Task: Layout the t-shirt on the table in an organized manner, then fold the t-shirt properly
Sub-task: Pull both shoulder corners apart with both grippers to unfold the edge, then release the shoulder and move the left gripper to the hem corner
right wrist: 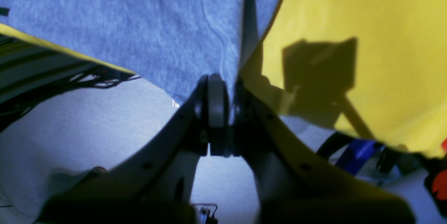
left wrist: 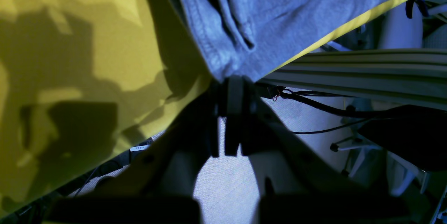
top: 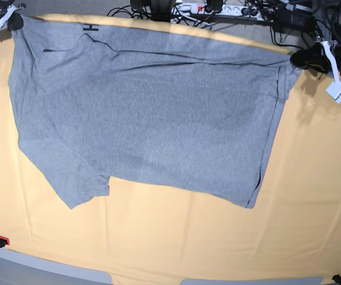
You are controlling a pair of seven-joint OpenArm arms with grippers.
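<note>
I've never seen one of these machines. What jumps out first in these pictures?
A big grey t-shirt is held up over the far part of a pale yellow-orange table, sloping down toward the near side, with a bit of black lettering at its far edge. The right gripper and left gripper each pinch a far corner of it, above the table's far edge.

The overhead view is evenly lit and fairly sharp, with soft light from above. It bows at the edges, fisheye style, so the worktop (top: 313, 196) curves. Both wrist views are much darker and carry a blue cast. Hard-edged arm shadows fall across the yellow cloth. Up close, the left pincer (left wrist: 232, 91) and right pincer (right wrist: 217, 101) are blurry, near-black silhouettes, while the t-shirt (right wrist: 157, 31) weave stays crisp.
</note>
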